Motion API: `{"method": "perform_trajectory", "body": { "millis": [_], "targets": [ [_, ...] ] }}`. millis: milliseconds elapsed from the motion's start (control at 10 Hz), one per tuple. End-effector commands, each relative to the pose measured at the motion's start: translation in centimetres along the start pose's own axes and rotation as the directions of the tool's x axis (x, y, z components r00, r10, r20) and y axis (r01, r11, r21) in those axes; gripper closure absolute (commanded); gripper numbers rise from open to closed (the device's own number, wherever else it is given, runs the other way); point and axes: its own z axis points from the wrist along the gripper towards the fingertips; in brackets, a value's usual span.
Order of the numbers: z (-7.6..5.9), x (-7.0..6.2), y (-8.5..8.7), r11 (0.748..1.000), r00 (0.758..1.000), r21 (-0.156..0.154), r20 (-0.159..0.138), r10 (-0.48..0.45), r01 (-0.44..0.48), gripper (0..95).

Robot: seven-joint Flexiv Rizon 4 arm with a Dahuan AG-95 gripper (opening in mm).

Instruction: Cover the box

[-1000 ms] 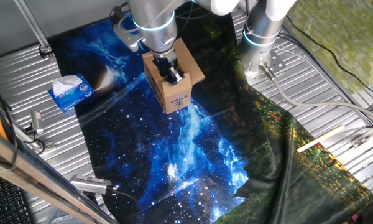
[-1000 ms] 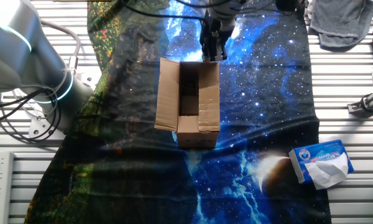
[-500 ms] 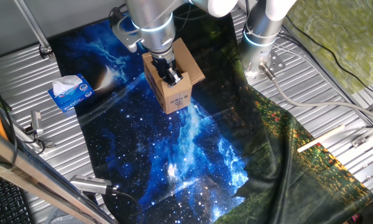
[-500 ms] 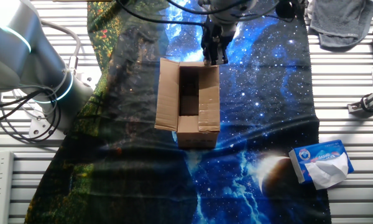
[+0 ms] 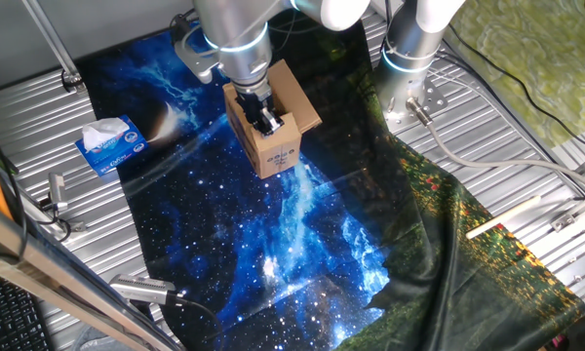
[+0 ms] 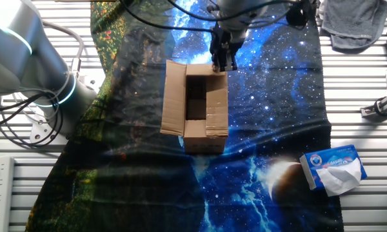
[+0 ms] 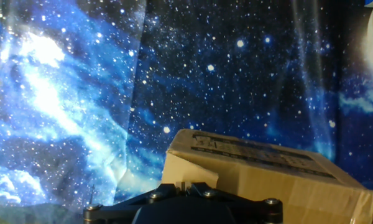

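Note:
The box [image 5: 273,132] is a small brown carton on the galaxy cloth, with dark print on the side that faces the camera in one fixed view. In the other fixed view the box [image 6: 197,109] shows a dark open inside, its left flap standing outward and its right flap folded inward. My gripper [image 6: 222,62] hangs over the box's far right corner, fingers pressed together with nothing seen between them. It also shows above the box top in one fixed view [image 5: 266,119]. In the hand view the box [image 7: 267,177] lies just ahead of the fingertips [image 7: 185,185].
A blue and white tissue box [image 5: 112,144] lies left of the carton in one fixed view, right of it in the other. A second arm's base [image 5: 409,58] stands behind on the ribbed metal table. A grey cloth [image 6: 355,22] lies at a far corner.
My gripper has come down a little toward the box's far right corner. The box and its flaps have not moved.

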Motion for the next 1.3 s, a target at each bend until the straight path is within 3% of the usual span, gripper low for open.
{"method": "perform_trajectory", "body": {
  "millis": [100, 1300],
  "targets": [
    [0.3, 0.2, -0.1, 1.0, 1.0, 0.002, 0.002, 0.001, -0.001, 95.0],
    [2.0, 0.9, -0.6, 1.0, 1.0, -0.007, 0.009, 0.009, -0.009, 95.0]
  ]
}}
